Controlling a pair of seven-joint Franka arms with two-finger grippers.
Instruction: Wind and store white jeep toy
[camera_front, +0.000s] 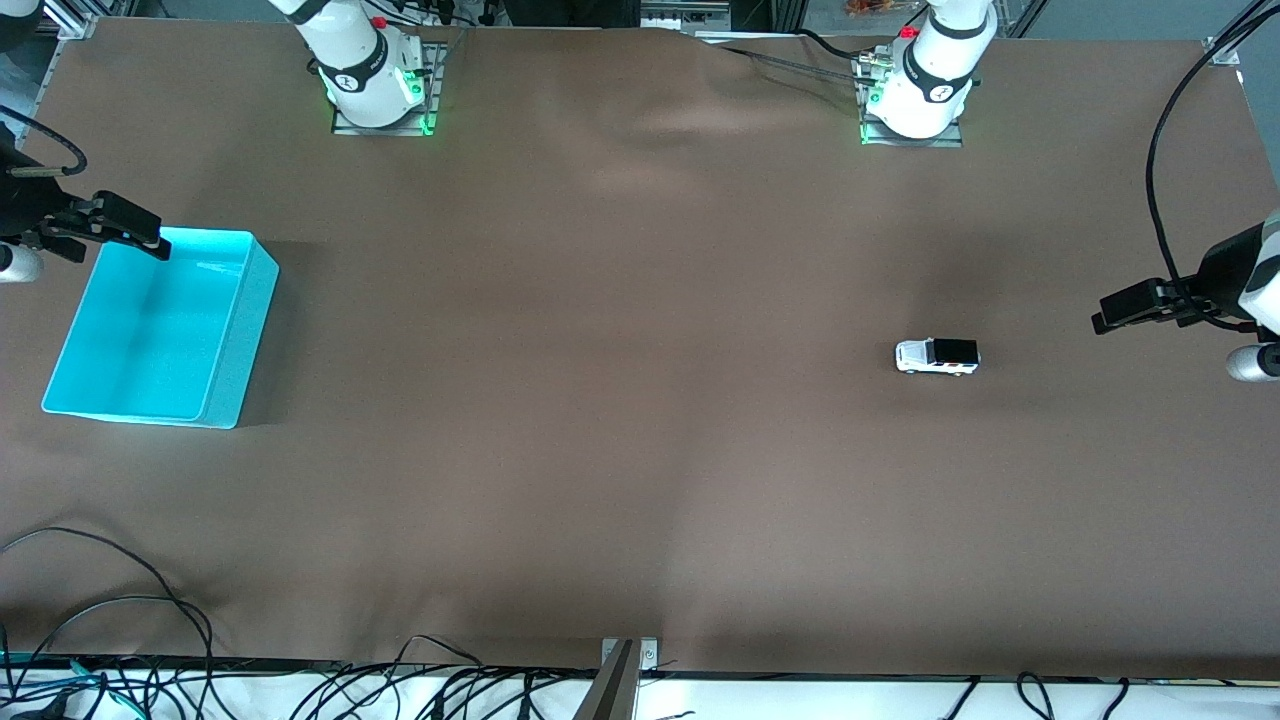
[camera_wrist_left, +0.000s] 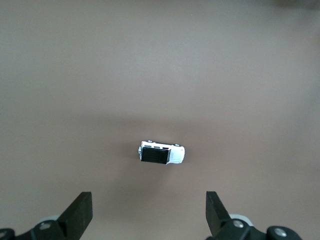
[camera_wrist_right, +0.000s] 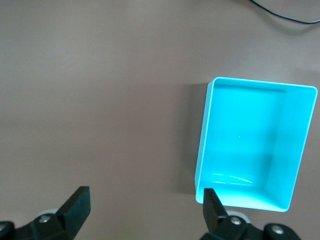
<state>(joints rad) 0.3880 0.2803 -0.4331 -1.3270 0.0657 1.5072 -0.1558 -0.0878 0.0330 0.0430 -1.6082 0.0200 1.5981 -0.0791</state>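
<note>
The white jeep toy (camera_front: 937, 356) (camera_wrist_left: 161, 153) stands on its wheels on the brown table, toward the left arm's end, black roof up. My left gripper (camera_front: 1105, 310) (camera_wrist_left: 149, 212) hangs open in the air beside the jeep, toward the table's end, with nothing between its fingers. The cyan bin (camera_front: 160, 325) (camera_wrist_right: 255, 142) sits empty at the right arm's end of the table. My right gripper (camera_front: 160, 245) (camera_wrist_right: 145, 210) hovers open over the bin's corner farthest from the front camera, holding nothing.
A brown cloth (camera_front: 620, 400) covers the table. Black cables (camera_front: 100, 600) lie along the edge nearest the front camera. A cable (camera_front: 1165, 200) loops down to the left arm. Both arm bases (camera_front: 375, 80) stand along the edge farthest from the front camera.
</note>
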